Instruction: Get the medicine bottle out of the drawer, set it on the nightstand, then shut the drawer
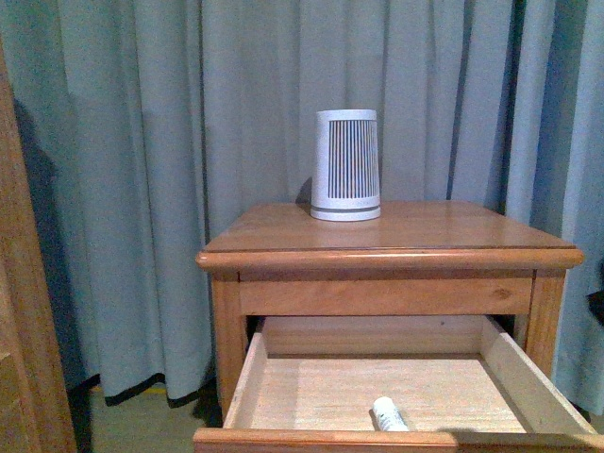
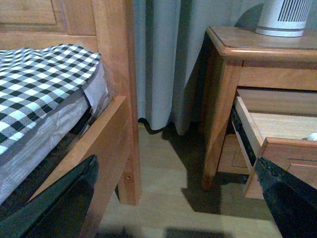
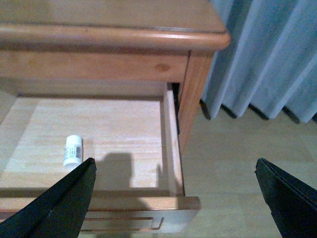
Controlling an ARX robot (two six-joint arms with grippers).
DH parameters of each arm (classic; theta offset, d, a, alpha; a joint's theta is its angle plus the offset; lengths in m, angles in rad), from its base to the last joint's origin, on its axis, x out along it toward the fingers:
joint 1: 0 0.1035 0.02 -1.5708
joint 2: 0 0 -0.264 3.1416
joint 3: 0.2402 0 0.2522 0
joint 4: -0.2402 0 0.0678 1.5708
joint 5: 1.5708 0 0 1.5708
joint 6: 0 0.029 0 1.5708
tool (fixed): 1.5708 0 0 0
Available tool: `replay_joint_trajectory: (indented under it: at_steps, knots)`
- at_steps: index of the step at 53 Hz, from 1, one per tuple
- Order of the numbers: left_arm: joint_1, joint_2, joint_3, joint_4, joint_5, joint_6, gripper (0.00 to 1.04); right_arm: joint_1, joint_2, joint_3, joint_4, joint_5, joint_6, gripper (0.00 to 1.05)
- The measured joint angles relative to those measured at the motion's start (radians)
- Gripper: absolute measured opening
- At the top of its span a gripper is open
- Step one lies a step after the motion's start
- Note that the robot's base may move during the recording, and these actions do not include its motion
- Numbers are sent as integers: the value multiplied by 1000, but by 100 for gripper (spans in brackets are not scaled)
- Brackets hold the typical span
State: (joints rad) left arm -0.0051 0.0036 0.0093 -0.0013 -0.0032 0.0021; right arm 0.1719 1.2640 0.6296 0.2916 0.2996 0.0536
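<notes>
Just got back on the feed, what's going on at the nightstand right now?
Nothing is held yet. The drawer stands open, and the medicine bottle lies on its side on the drawer floor near the front. The right claw is open and empty, poised in front of the drawer and apart from the bottle. The left claw, also open, is down beside the bed, facing the nightstand from the side. Only the striped device stands on the nightstand's top.

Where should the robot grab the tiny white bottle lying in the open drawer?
Probably across the middle of its round body, coming straight down from above. The medicine bottle lies on its side on the floor of the drawer, and the walls would block a sideways reach.
</notes>
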Motion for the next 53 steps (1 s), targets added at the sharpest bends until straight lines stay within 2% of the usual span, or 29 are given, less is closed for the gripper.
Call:
replay_joint_trajectory:
  at_steps: [13,23,30,53]
  knots:
    - [0,0,0,0,0,0,98,35,343,330,-257,-79,111,98]
    - [0,0,0,0,0,0,98,87,589,565,-397,-81,190,98]
    - [0,0,0,0,0,0,98,117,749,716,-448,-58,214,98]
    - [0,0,0,0,0,0,98,122,1033,954,-473,-53,248,98]
